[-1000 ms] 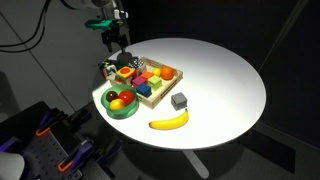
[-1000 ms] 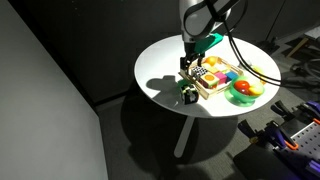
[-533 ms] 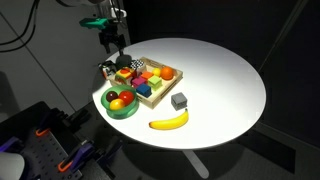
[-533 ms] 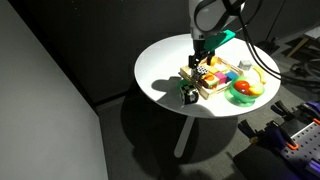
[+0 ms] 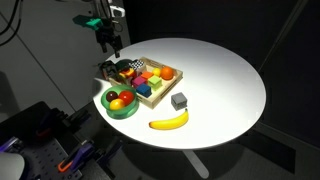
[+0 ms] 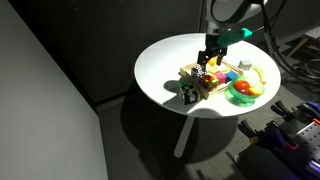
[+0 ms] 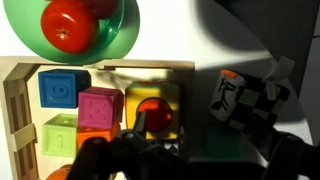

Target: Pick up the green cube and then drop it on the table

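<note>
Since a second ago the gripper (image 5: 108, 40) has risen, and it has shifted slightly, staying near the wooden tray (image 5: 152, 96). That tray holds coloured blocks. The wrist view shows the green cube (image 7: 60, 135) in one compartment, beside a pink block (image 7: 100, 107) and next to a blue block (image 7: 60, 90). A green bowl (image 7: 125, 45) just beside the tray holds a red apple (image 7: 67, 25). Only the exterior views show the banana (image 5: 170, 121) and the grey cube (image 5: 179, 100), both lying outside the tray. The gripper's fingers are spread apart, empty, and clear of the blocks.
</note>
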Available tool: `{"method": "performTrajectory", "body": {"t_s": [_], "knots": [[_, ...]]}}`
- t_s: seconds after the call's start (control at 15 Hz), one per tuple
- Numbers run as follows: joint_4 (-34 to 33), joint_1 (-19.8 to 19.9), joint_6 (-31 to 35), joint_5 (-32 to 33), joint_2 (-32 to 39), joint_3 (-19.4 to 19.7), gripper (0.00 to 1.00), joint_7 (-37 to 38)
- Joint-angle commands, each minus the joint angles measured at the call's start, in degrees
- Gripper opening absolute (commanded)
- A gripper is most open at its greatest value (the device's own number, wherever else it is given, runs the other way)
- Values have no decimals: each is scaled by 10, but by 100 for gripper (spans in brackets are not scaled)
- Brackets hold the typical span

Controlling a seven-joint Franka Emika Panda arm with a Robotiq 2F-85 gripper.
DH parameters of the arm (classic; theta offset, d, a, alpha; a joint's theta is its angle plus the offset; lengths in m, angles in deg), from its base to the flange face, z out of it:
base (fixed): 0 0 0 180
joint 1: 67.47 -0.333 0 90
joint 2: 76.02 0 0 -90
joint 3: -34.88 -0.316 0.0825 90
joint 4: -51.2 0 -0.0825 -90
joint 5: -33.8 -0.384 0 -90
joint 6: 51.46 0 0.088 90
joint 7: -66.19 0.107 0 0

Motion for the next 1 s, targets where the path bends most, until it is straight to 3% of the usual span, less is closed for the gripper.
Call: {"method": "performTrajectory", "body": {"t_s": [0.0, 0.4, 0.93], "knots": [[72, 24, 50, -40, -60, -8, 100, -24], [133, 35, 82, -37, -121, -2, 100, -11], [169, 36, 73, -7, -191, -4, 100, 36]]}}
